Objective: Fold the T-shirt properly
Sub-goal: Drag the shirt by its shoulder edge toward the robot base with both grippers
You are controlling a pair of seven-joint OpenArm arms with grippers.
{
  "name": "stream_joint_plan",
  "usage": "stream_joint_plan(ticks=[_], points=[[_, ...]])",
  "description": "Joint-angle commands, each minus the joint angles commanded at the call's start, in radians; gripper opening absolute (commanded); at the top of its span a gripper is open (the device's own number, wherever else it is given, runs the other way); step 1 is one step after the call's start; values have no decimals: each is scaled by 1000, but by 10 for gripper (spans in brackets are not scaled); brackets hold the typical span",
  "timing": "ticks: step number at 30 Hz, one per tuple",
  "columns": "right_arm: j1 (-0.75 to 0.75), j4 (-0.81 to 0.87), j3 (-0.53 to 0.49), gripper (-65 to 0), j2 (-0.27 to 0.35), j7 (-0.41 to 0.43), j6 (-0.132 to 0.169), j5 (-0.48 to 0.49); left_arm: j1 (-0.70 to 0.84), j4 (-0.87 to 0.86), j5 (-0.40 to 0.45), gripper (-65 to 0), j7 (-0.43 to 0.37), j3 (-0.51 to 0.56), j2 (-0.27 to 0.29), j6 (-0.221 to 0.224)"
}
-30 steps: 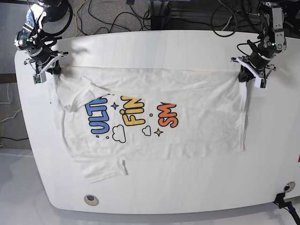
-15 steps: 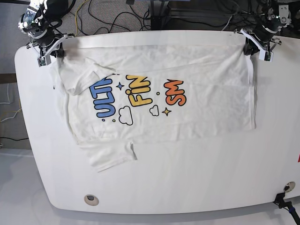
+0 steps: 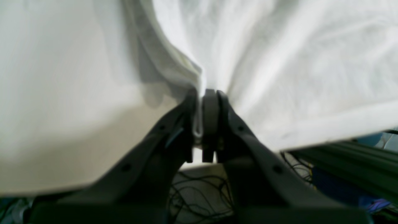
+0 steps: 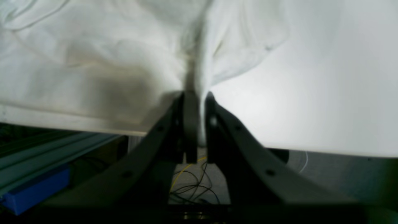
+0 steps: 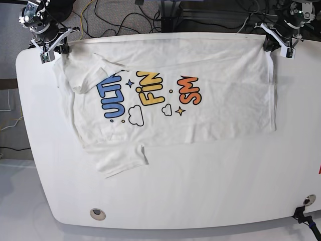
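Note:
The white T-shirt (image 5: pixel 165 100) lies spread on the white table, print side up, its top edge drawn to the table's far edge. In the base view my left gripper (image 5: pixel 273 44) is at the far right corner, shut on the shirt's corner there. My right gripper (image 5: pixel 54 49) is at the far left corner, shut on the shirt near a folded-over sleeve (image 5: pixel 88 73). The left wrist view shows cloth (image 3: pixel 279 68) pinched in the left gripper (image 3: pixel 203 102). In the right wrist view a bunch of cloth (image 4: pixel 199 62) runs into the right gripper (image 4: pixel 197 98).
The white table (image 5: pixel 200 191) extends toward the near side below the shirt. A round hole (image 5: pixel 98 214) sits near the front left. Cables (image 5: pixel 130 15) and dark frame parts lie beyond the far edge. A blue box (image 4: pixel 34 189) shows under the table.
Both grippers pulled the shirt's top edge toward the far edge of the table over the last second. The whole shirt slid that way and stretched flatter.

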Motion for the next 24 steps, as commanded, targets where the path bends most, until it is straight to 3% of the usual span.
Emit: stream_joint_plan(ticks=[18, 20, 21, 24], points=[[11, -2, -6, -646, -2, 0, 0, 3, -25, 5, 0, -650, 2, -21, 0, 0], [11, -2, -6, -559, -3, 0, 0, 3, -31, 6, 0, -650, 37, -21, -12, 0], [12, 0, -6, -508, -3, 0, 0, 3, -49, 6, 0, -620, 68, -20, -23, 0], [14, 0, -6, -371, -3, 0, 0, 3, -77, 9, 0, -397, 115, -28, -25, 0]])
